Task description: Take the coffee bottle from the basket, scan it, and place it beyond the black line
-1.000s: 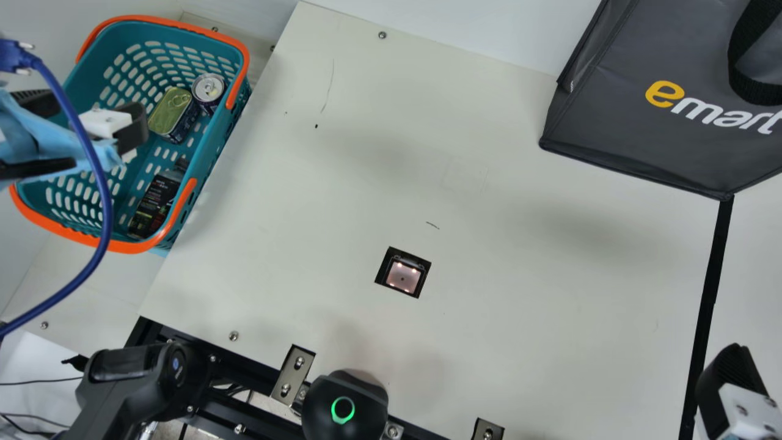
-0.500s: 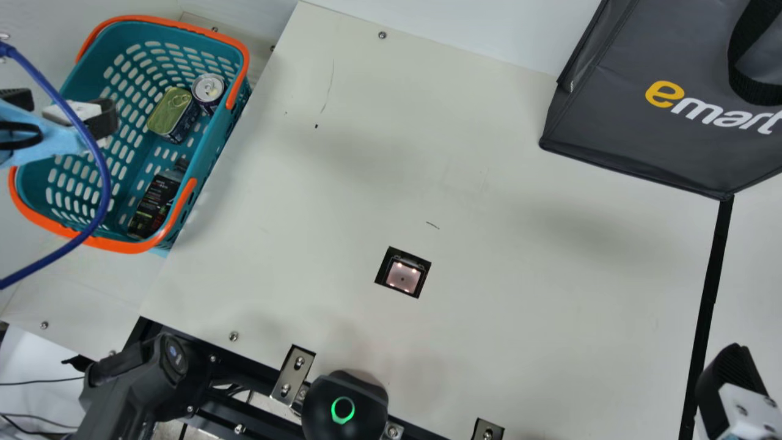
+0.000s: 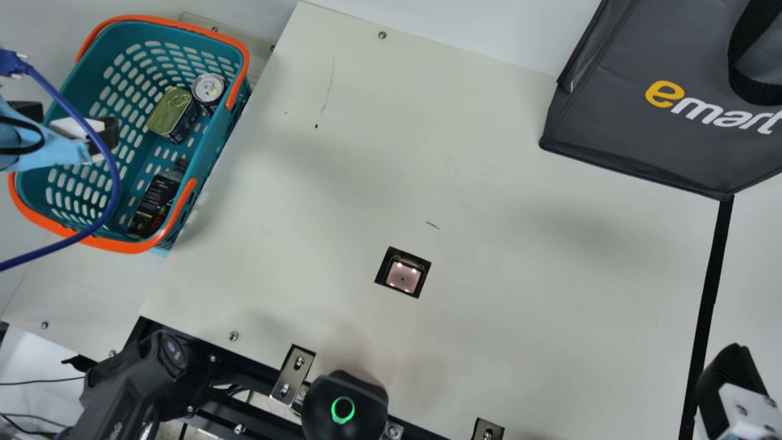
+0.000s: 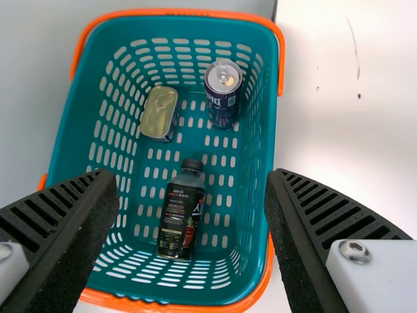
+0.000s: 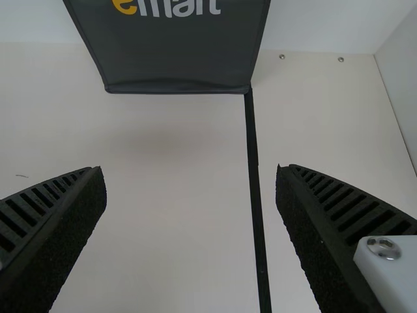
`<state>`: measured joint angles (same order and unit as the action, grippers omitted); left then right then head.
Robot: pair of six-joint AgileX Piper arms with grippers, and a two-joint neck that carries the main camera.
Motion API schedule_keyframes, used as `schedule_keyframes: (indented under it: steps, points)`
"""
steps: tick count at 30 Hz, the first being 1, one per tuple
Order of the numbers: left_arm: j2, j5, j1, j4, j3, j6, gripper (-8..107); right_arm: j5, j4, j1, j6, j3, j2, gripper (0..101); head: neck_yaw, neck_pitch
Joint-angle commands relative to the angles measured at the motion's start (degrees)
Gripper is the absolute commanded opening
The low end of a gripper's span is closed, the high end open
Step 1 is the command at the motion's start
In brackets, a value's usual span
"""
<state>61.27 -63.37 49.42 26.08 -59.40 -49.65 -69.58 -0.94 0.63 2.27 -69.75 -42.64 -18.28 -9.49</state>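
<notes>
Left wrist view: left pincer (image 4: 192,177) spread, empty; coffee bottle (image 4: 179,225) seen beneath it in basket (image 4: 182,12). Body should be gripped squarely across, rim avoided. Main view: scanner (image 3: 403,277) set into desk (image 3: 519,318), well apart from left pincer. Right wrist view: right pincer (image 5: 189,171) spread above black line (image 5: 255,182); wall (image 5: 326,26) beyond.

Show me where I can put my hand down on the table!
There's bare table between the basket and scanner window, and between that window and the black line, in front of the shopping bag. The basket is crowded: coffee bottle, drink can and tin inside, left gripper over it.
</notes>
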Motion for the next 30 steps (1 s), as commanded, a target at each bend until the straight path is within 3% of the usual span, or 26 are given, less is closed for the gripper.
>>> schedule_keyframes:
  steps: [1,15,30]
  points:
    - [0.6,0.9,-0.4,0.0,0.9,-0.5,90,0.0,0.0,0.0,0.0,0.0,0.0,91,-0.1,1.6]
    - [8.2,7.9,-2.8,0.3,5.4,-5.2,90,0.0,0.0,0.0,0.0,0.0,0.0,91,-0.1,1.6]
    - [19.4,12.9,0.4,3.5,7.0,-16.9,90,0.0,0.0,0.0,0.0,0.0,0.0,91,-0.1,1.6]
